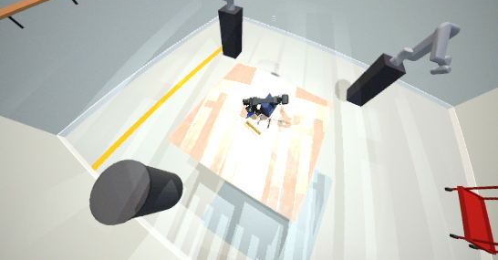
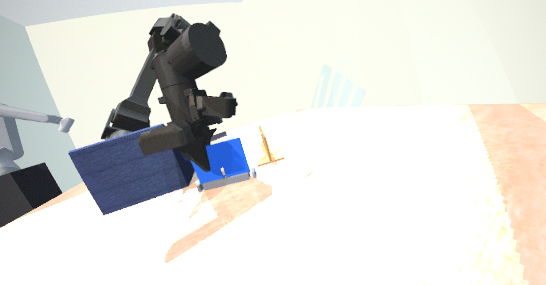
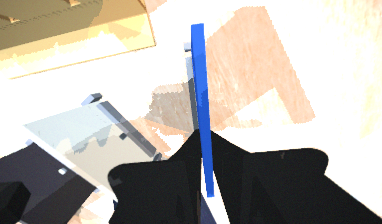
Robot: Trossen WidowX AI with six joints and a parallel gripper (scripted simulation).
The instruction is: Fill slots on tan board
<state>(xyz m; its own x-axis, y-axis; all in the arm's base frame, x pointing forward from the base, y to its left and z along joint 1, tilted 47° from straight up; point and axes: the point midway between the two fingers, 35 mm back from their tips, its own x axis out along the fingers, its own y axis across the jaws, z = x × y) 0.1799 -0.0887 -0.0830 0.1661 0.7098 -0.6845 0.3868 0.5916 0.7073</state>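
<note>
- Gripper (image 1: pixel 250 112) (image 2: pixel 207 167) (image 3: pixel 204 134) status?
- Pinching the blue board (image 2: pixel 229 158) (image 3: pixel 201 90), fingertips closed on it near one end; board's upright, bottom edge at its gray holder (image 2: pixel 226 181) (image 3: pixel 193 102)
- And the tan board (image 1: pixel 253 128) (image 2: pixel 266 148) (image 3: pixel 112 37)?
- Standing on the tabletop (image 1: pixel 228 148) (image 2: pixel 350 202) (image 3: pixel 252 55), apart from the blue one; upper L corner of wrist cam, R of the blue board in ext. view. Wrist cam gets a couple of its slots, no board in those
- Anything else nearby?
- Pale panel (image 3: pixel 82 131) w/ a gray strip along one edge, btwn tan board & gripper in wrist cam, dark panel (image 3: pixel 39 172) next to it. Big navy block (image 1: pixel 269 107) (image 2: pixel 130 172) too, L of the blue board in ext. view
- Blue notch?
- Can't tell, too small/hidden
</note>
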